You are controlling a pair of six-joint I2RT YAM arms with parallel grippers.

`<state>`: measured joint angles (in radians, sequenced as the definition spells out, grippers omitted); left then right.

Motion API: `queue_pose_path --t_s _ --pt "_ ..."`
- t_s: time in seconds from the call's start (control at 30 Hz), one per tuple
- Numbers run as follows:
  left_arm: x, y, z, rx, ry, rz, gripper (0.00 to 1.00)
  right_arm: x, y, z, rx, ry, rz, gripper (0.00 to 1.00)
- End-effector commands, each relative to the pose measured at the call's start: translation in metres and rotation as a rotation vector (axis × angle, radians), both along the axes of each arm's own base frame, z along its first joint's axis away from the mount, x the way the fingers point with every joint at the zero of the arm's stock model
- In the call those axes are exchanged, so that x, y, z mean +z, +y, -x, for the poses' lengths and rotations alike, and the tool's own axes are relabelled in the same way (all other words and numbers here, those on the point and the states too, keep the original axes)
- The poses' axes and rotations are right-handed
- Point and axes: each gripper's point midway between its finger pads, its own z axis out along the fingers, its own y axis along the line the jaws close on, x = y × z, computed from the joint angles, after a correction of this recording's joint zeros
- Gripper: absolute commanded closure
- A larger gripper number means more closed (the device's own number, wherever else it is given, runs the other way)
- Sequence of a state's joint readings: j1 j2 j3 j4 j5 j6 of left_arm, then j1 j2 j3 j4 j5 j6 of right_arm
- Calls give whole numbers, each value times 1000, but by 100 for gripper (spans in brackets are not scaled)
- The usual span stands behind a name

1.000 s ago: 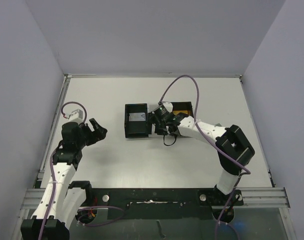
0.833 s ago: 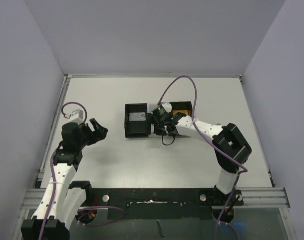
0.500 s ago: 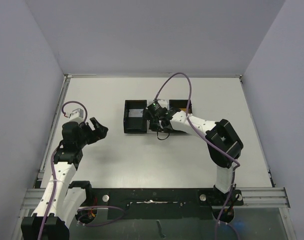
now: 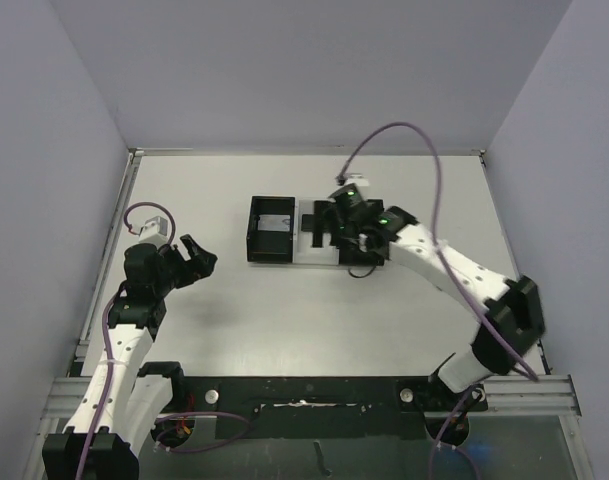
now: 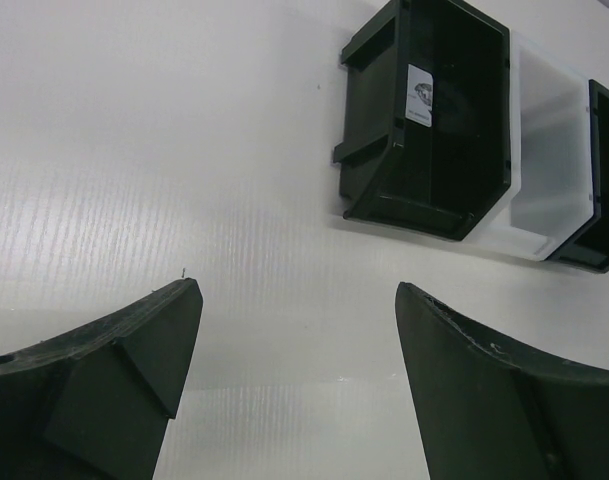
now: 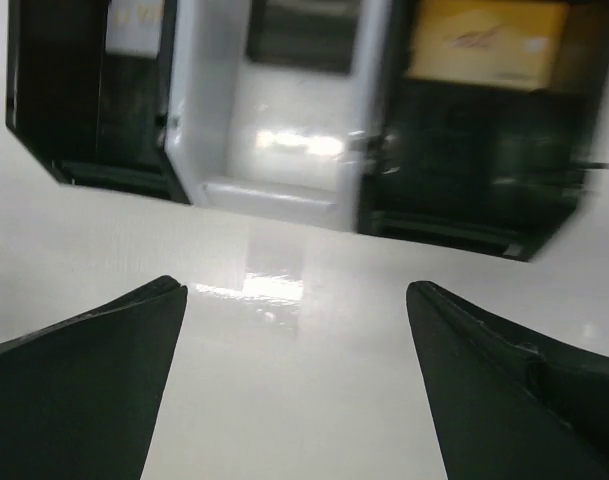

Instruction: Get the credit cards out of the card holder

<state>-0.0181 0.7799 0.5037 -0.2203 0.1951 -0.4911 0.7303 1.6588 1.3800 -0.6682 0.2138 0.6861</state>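
Note:
A three-compartment tray point(image 4: 252, 242) stands mid-table, black at both ends and clear in the middle. A dark flat thing point(image 6: 302, 35), likely the card holder point(image 4: 312, 222), lies in the clear compartment. A pale card point(image 5: 421, 92) rests in the left compartment point(image 4: 274, 224). A yellow card point(image 6: 484, 40) lies in the right one. My right gripper point(image 6: 296, 290) hovers open over the tray's near right side point(image 4: 344, 238), holding nothing. My left gripper point(image 5: 294, 290) stands open and empty at the left of the table point(image 4: 196, 258), well away from the tray point(image 5: 384, 205).
The white table point(image 4: 284, 310) is walled by purple panels on three sides. The right arm's cable point(image 4: 414, 140) arcs high over the tray's far right. A black rail point(image 4: 304, 395) runs along the near edge between the arm bases.
The right arm has risen and swung right and back from over the middle compartment, uncovering it. Its jaws stayed open. The left arm has not moved.

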Motion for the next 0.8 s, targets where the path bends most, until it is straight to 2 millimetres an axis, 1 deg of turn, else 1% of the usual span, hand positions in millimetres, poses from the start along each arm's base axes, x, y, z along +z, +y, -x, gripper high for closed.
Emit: queue_pose_path --t_s 0.0,0.07,0.1,0.13,0.17,0.23,0.3,0.33,0.43,0.5,0.57,0.7,0.73,0.77 --pt "26 -4 -8 -28 -102 -6 21 65 -155 -15 -298 -235 82 3" --pt "27 -11 -5 -69 -109 3 23 66 -220 -16 -430 -242 31 2" --pt "27 -16 -3 -96 -112 9 24 64 -246 -16 -474 -243 17 2" --pt "27 -21 -2 -118 -110 12 24 58 -265 -14 -491 -237 12 2" --pt "27 -25 -1 -134 -109 13 24 50 -280 -13 -495 -220 9 2" --pt "25 -31 0 -161 -95 11 24 27 -304 -8 -525 -138 10 2" --pt "22 -32 0 -164 -80 6 24 7 -316 -9 -533 -56 -2 2" --pt "20 -32 -1 -163 -72 5 24 -1 -319 -10 -530 -16 -9 2" --pt "20 -33 0 -165 -66 10 24 -14 -329 -25 -523 20 9 1" --pt "21 -35 0 -170 -70 14 24 -24 -342 -32 -560 43 34 0" --pt "21 -36 1 -173 -75 19 24 -34 -350 -40 -570 70 48 1" --pt "24 -37 1 -176 -85 20 24 -46 -361 -60 -582 72 56 5" --pt "23 -36 1 -170 -84 17 24 -50 -360 -64 -574 85 46 6" --pt "23 -35 1 -167 -83 16 24 -52 -355 -67 -547 103 28 7"
